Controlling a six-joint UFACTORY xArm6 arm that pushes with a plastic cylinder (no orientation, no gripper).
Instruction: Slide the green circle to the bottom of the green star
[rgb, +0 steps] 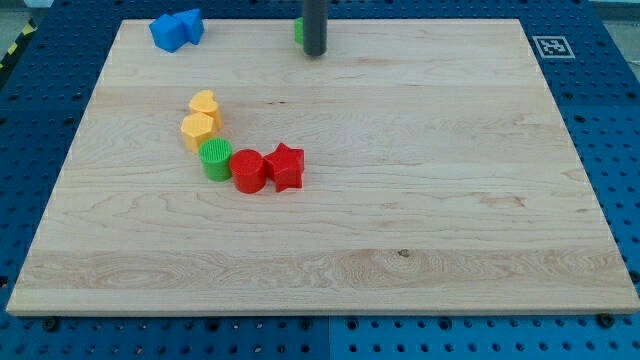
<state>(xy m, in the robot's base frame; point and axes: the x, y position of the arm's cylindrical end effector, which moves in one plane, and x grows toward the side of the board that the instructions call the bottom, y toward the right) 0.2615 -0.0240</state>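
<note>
Cluster, near-left of table (450, 240): red star (287, 166), red cylinder (248, 171), green circle (215, 159), two yellow blocks (201, 121) touching in an arc. Far: my tip (314, 53), holding nothing, hides most of green star (298, 32); blue blocks (177, 29) far-left. Step: approach pending. Next: reach circle's near side, push far-right across open wood, stopping near the star.

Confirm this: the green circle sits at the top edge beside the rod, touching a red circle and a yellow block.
Wrong place. In the camera view the green circle sits left of centre, far from my tip. It does touch the red circle and a yellow block.
</note>
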